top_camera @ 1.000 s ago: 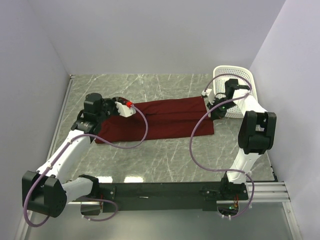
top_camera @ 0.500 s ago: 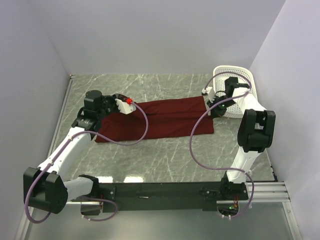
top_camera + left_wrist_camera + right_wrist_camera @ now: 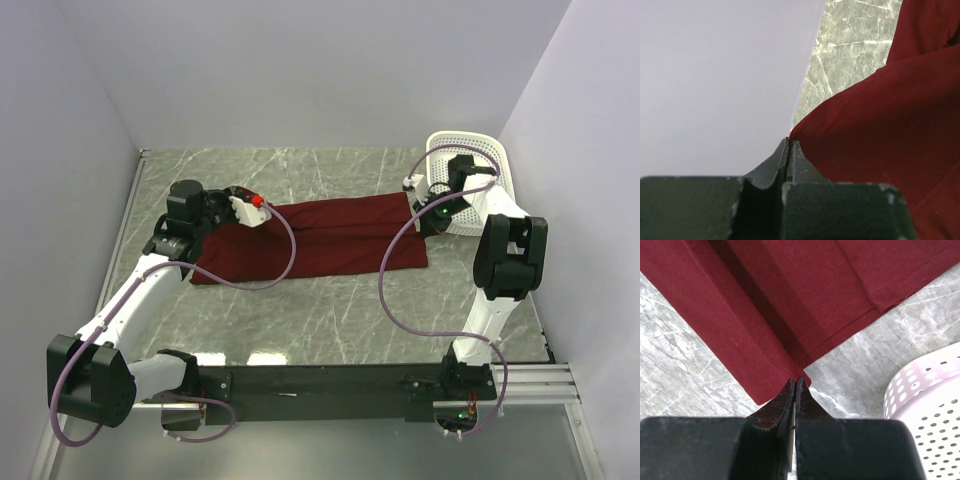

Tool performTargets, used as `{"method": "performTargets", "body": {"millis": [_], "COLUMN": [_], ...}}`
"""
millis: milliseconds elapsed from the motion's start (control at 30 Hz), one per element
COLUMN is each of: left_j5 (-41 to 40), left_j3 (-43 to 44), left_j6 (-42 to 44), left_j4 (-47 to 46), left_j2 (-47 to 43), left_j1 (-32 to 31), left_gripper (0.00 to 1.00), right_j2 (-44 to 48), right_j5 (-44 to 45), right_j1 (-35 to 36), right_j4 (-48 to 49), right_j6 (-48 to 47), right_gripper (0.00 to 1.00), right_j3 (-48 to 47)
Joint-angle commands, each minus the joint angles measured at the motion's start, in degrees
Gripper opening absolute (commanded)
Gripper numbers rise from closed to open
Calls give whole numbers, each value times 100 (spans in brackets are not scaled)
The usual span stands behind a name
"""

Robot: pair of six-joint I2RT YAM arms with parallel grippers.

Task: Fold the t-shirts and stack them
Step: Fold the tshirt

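The maroon t-shirt lies folded into a long strip across the marble table, from the left gripper to the right one. My left gripper is shut on the shirt's left end; in the left wrist view the jaws pinch a fold of the red cloth. My right gripper is shut on the shirt's right end, next to the basket; in the right wrist view its closed tips hold the hemmed corner of the shirt above the table.
A white mesh basket stands at the back right, right behind the right gripper; its rim shows in the right wrist view. Grey walls close in the left, back and right. Purple cables hang from both arms over the shirt's front edge.
Both grippers have hardly moved with the shirt's ends, and the strip lies where it did. Both grips are unchanged.
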State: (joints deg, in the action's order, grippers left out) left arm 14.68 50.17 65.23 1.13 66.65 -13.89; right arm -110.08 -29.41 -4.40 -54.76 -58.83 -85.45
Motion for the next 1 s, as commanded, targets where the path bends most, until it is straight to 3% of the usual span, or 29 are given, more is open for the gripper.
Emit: {"method": "performTargets", "body": {"millis": [0, 967], "left_j5": [88, 70], "left_j3": [195, -183], "left_j6": [-90, -125], "left_j4": [-227, -192], "left_j2": [23, -355], "left_j1": [35, 123], "left_gripper": [0, 0], "right_j2": [-4, -154], "right_j5": [5, 14], "right_j1": [-43, 62], "right_j4": [53, 124], "right_j6": [64, 258], "right_gripper": [0, 0], "right_j3": [-270, -481]}}
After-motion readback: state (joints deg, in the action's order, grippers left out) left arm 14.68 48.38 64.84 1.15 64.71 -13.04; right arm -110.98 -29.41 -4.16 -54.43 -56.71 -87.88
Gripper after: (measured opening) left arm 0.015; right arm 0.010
